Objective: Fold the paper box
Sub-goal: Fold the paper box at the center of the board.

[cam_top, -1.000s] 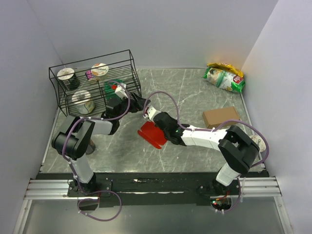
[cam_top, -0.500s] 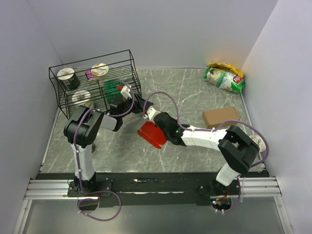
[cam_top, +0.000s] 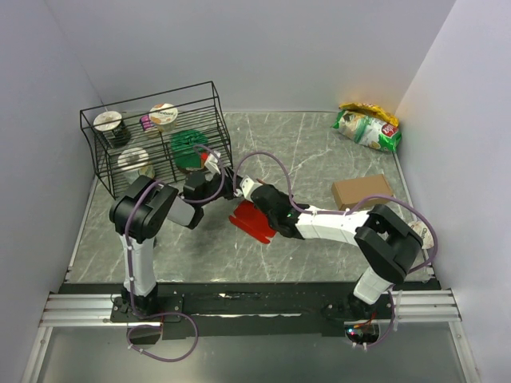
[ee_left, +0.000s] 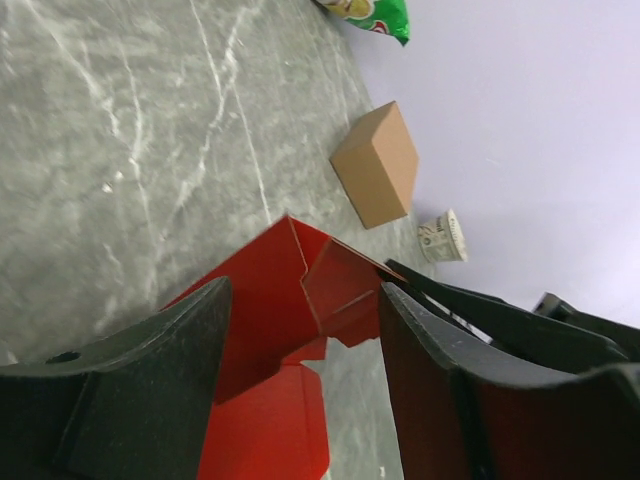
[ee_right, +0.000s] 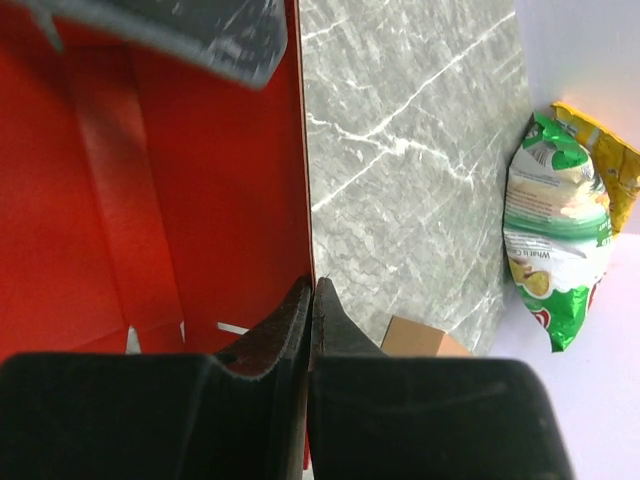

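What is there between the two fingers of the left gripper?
The red box: its raised flap stands in the gap between the left gripper's open fingers, as the left wrist view shows.

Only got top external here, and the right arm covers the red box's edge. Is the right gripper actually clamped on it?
Observer: Yes. In the right wrist view the right gripper is shut, with an edge of the paper box pinched between its fingers.
Operator: Left one gripping too?
Observer: No. The left wrist view shows the left gripper open, its fingers on either side of a raised red panel. I cannot tell whether they touch it.
Operator: Box lying flat?
Observer: Not flat. That panel stands up off the table, and a small flap at its end is bent at a crease.
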### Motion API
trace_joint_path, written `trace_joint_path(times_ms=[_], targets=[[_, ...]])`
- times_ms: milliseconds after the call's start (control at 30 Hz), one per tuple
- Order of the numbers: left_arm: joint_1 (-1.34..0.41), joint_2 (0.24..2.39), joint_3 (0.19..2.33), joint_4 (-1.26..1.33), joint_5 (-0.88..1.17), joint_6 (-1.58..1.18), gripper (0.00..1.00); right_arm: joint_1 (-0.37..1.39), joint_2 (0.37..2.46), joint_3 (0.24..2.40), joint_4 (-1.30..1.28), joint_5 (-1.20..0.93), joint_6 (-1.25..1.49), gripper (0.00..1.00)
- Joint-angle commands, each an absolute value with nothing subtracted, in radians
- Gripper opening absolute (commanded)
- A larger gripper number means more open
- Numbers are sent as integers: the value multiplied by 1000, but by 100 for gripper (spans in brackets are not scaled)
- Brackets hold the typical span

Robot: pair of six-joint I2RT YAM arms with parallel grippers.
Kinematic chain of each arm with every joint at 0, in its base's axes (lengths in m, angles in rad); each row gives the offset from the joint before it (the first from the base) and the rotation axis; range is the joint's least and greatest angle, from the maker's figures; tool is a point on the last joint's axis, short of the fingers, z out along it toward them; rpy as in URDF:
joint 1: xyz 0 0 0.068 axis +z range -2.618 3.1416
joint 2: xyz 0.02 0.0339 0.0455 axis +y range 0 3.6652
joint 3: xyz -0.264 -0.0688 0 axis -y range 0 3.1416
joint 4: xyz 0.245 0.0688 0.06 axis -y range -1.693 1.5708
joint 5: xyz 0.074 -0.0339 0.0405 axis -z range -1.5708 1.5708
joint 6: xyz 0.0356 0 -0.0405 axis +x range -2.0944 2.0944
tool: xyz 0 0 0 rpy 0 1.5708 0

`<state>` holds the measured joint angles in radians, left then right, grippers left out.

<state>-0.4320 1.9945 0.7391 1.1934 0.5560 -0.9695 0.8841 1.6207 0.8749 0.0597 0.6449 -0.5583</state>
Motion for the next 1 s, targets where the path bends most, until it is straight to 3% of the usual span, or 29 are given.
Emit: trace_joint_path(times_ms=[0, 467, 967], targets=[[-469, 2006, 703, 1364, 571, -1046, 65, 893, 1638, 896, 84, 678, -561, 0], [-482, 2011, 738, 1312, 468, -1112, 66, 922, 1644, 844, 163, 730, -604, 0], [-486, 2019, 799, 1147, 417, -1106, 60, 949, 1671, 821, 245, 782, -653, 0]])
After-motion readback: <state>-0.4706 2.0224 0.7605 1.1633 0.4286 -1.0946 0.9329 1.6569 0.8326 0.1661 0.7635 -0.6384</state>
